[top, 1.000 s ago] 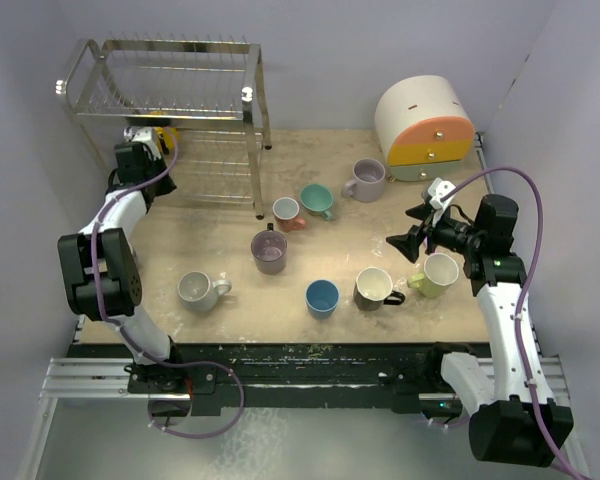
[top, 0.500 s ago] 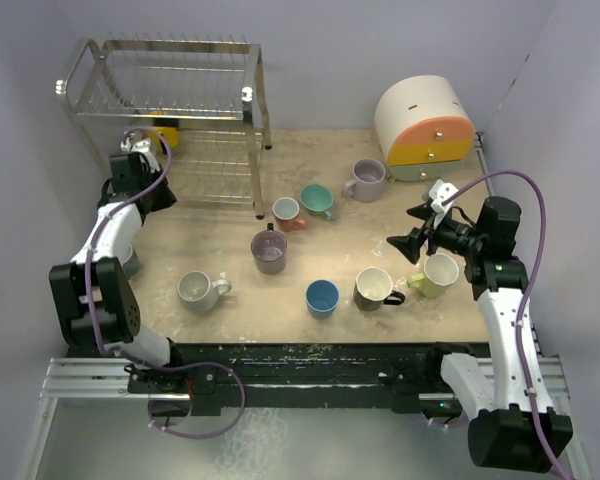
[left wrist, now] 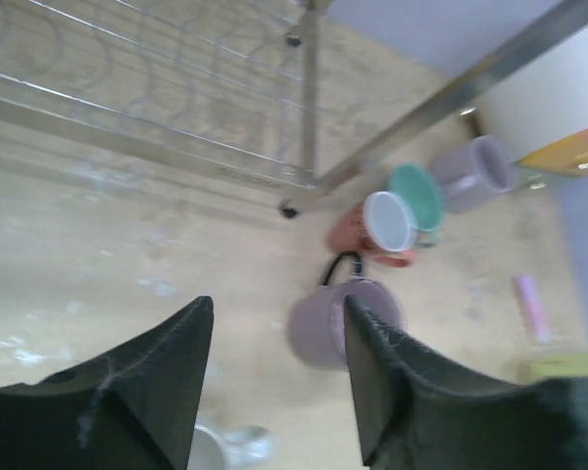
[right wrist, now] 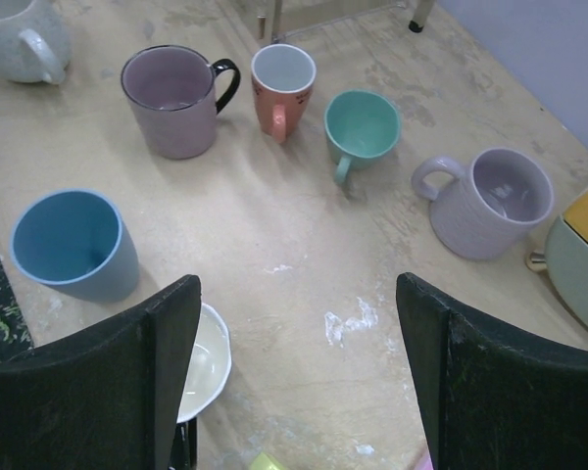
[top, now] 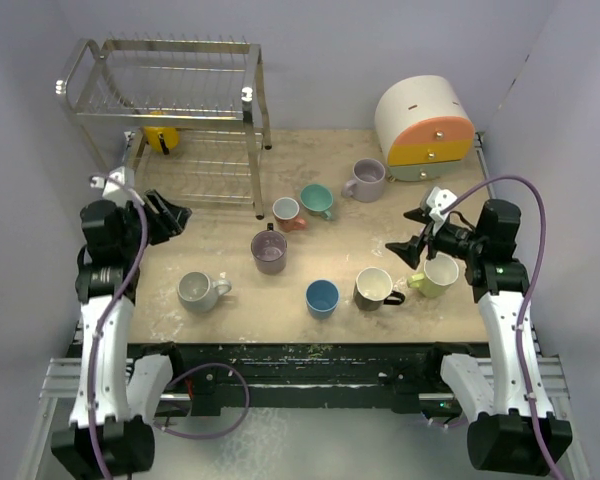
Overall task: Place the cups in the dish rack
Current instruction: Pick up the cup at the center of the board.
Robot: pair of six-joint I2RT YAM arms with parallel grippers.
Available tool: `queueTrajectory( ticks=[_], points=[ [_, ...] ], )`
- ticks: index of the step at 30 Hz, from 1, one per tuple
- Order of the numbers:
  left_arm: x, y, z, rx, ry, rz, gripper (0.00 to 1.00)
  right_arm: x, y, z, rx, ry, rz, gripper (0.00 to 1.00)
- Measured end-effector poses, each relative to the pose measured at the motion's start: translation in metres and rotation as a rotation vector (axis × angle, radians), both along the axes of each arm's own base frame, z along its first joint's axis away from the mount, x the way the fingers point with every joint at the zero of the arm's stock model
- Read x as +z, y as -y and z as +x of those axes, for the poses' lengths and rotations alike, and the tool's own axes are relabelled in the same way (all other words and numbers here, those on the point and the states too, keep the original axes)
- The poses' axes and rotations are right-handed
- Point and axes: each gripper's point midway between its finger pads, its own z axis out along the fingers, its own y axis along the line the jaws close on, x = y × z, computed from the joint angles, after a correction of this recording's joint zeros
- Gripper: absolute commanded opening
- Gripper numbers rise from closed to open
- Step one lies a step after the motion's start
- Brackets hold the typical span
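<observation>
Nine cups in view, listed on a clock face laid over the top camera's table, arm bases at 6.

1. White mug, 8 o'clock, upright, handle toward 3.
2. Blue cup, 6 o'clock, upright, standing apart from its neighbours.
3. Dark-walled mug with cream interior, 5 o'clock, just beside the blue cup, handle toward 3.
4. Pale green mug, 4 o'clock, close against the right arm's wrist.
5. Right gripper, 3 o'clock, pointing toward 9, over bare table. Its fingers stand wide apart with nothing between them.
6. Left gripper, 9 o'clock, pointing toward 3, just in front of the rack's near edge. Its fingers are parted and empty.
7. Purple mug with black handle, near centre, upright, handle toward 12.
8. Salmon mug and teal cup, 12 o'clock of centre, just beside each other, near the rack's front right leg.
9. Lavender mug, 1 o'clock, handle toward 9.
10. Cream-and-orange drawer box, 2 o'clock, far right corner.
11. Dish rack, 11 o'clock, far left corner, two wire tiers. A yellow mug sits on the lower tier at its far left end. No cups show on the top tier.
</observation>
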Motion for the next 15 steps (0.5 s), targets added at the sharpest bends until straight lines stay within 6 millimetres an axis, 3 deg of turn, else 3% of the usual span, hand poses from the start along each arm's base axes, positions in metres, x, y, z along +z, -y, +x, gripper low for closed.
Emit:
queueTrajectory(
  ticks=[2, 6, 10, 15],
  points=[
    [0.017, 0.011, -0.017, -0.012, 0.064, -0.053, 0.81, -0.005, -0.004, -0.005, 0.042, -0.008, -0.006, 0.83],
    [0.03, 0.035, -0.042, -0.073, 0.127, -0.184, 0.82, -0.014, -0.005, -0.008, 0.104, -0.055, -0.044, 0.76],
    [0.016, 0.056, -0.054, -0.159, 0.059, -0.293, 0.83, -0.007, -0.003, -0.002, 0.168, -0.074, -0.105, 0.72],
    [0.008, 0.087, -0.072, -0.284, -0.005, -0.31, 0.82, 0.002, 0.001, -0.003, 0.211, -0.057, -0.181, 0.73]
  ],
)
